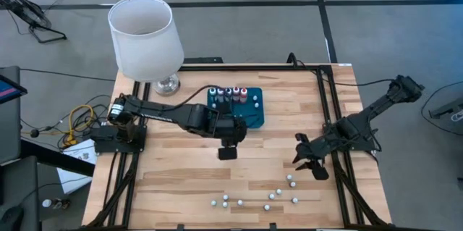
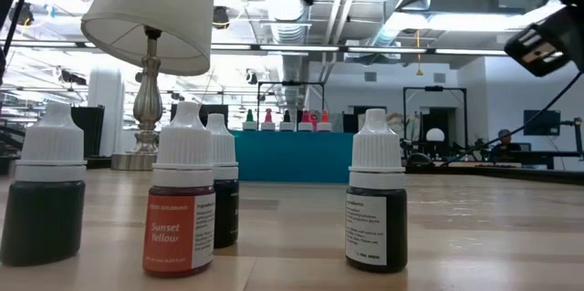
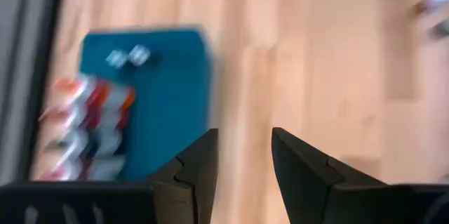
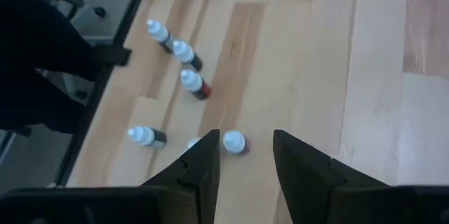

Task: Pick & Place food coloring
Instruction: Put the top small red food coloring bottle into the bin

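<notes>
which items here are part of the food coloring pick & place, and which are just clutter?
Job:
- loose bottles at the table's near edge
- bottles on tray
- teal tray
- left gripper, open, empty, beside the tray
- right gripper, open, empty, above the loose bottles

Clutter:
- lamp
- cables off the table's left

White caps top every loose food coloring bottle (image 2: 180, 202); the nearest body glows orange with pale lettering, its neighbours nearly black. At twelve o'clock, a teal tray (image 1: 254, 112) carries red and dark bottles. White lamp shade (image 1: 145, 37), silvery base, pale striped wooden table (image 1: 181, 177), black arms.
</notes>
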`<state>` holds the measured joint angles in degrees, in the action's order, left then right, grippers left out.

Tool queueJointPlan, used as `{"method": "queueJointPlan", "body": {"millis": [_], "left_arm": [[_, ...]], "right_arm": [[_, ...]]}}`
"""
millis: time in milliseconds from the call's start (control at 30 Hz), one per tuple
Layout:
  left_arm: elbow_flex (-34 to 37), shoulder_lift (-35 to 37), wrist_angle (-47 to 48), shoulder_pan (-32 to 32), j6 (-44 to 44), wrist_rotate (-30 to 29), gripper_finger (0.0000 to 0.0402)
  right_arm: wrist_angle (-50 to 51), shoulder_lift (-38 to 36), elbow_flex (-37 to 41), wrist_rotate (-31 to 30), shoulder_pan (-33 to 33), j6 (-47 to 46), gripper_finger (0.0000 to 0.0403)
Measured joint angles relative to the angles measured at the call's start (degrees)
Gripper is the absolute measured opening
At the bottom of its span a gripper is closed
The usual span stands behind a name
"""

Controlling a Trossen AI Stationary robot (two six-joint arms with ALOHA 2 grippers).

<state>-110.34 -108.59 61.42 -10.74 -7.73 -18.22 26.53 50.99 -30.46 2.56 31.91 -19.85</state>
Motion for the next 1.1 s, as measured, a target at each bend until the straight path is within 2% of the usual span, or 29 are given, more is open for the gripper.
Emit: {"method": "queueJointPlan", "body": {"millis": [167, 400, 567, 633, 733, 900, 1100], "left_arm": [[0.00, 0.16, -13.35, -0.04, 5.23, 10.62, 0.0126], [0.00, 0.08, -14.48, 0.04, 5.43, 11.31, 0.0126], [0.14, 0.06, -14.02, -1.05, 3.27, 8.57, 0.0126], [1.98, 0.35, -16.97, -1.81, 1.90, 8.39, 0.0126], [7.76, 2.31, -22.80, -3.60, -1.05, 6.62, 0.0126], [18.76, 7.78, -31.62, -7.12, -7.82, -0.59, 0.0126], [34.90, 20.63, -38.39, -10.78, -18.28, -11.99, 0.0126]], "right_arm": [[1.58, 0.80, 0.21, -3.55, 2.52, -2.29, 0.0122], [1.50, 0.78, 0.22, -6.38, 4.60, -4.36, 0.0122], [1.50, 0.78, 0.20, -7.18, 5.70, -4.62, 0.0122], [1.52, 0.75, 0.20, -7.18, 6.20, -4.79, 0.0122], [1.98, 0.75, 0.20, -7.18, 6.87, -5.24, 0.0122], [2.91, 0.75, 0.20, -7.16, 7.49, -5.25, 0.0122], [2.75, 0.75, 0.20, -6.86, 7.47, -4.33, 0.0122]]}}
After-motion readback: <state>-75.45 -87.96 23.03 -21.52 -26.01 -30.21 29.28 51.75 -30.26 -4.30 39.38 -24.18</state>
